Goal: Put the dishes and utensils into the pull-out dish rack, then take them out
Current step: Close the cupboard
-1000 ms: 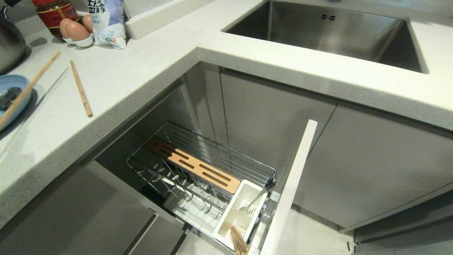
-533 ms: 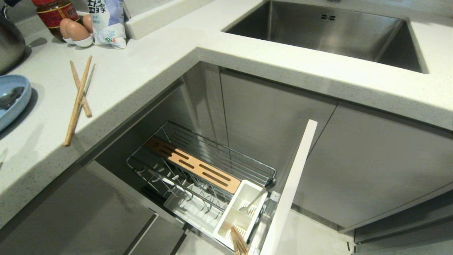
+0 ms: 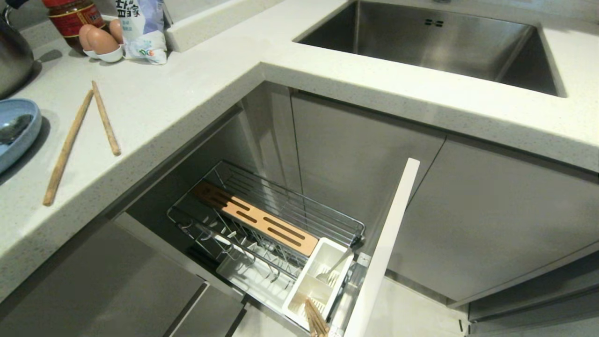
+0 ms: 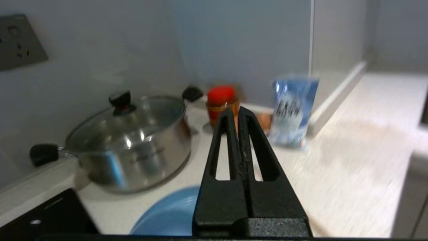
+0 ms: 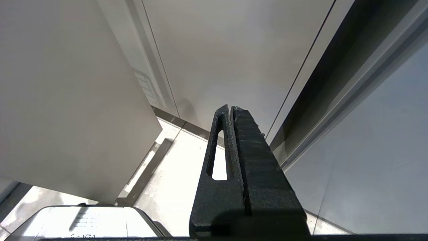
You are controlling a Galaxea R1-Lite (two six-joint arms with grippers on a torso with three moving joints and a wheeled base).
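At the frame's left edge, bowl [image 3: 16,133] is cut off.

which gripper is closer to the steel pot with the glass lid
Left. The left gripper, shut and empty, hangs above the counter, with the steel pot just ahead of it. The right gripper is shut down by the cabinet fronts and floor, with no pot in view.

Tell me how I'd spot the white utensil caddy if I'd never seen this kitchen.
Start at the steel sink set in the pale countertop, then look down to the chrome pull-out dish rack drawn out of the cabinet below. The white utensil caddy sits at its outer end, just past the slotted wooden strip. It is the only white plastic box there, with wooden sticks poking from it.
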